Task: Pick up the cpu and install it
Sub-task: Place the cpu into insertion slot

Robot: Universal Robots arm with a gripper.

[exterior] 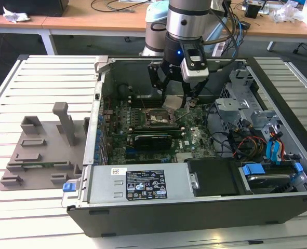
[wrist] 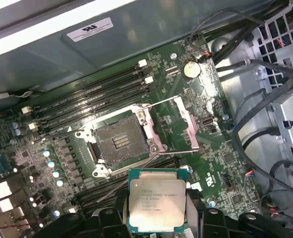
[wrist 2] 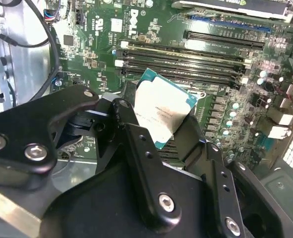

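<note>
The cpu [wrist: 157,204] is a flat square chip with a silvery top and a thin green edge. My gripper [wrist: 157,218] is shut on it, one black finger on each side edge, and holds it in the air above the motherboard. In the second wrist view the cpu [wrist 2: 162,110] sits tilted between the black fingers [wrist 2: 125,115]. The dark square socket [wrist: 120,142] lies open beside the held chip, its metal frame [wrist: 188,125] swung back. In the exterior view the gripper [exterior: 175,101] hangs inside the open computer case, just above the socket [exterior: 157,118].
The case walls [exterior: 143,184] ring the motherboard. Memory slots [wrist: 87,101] run beside the socket, and a drive cage with cable bundles [exterior: 247,129] fills the exterior view's right. A grey plastic tray [exterior: 39,153] lies on the slatted table at the exterior view's left.
</note>
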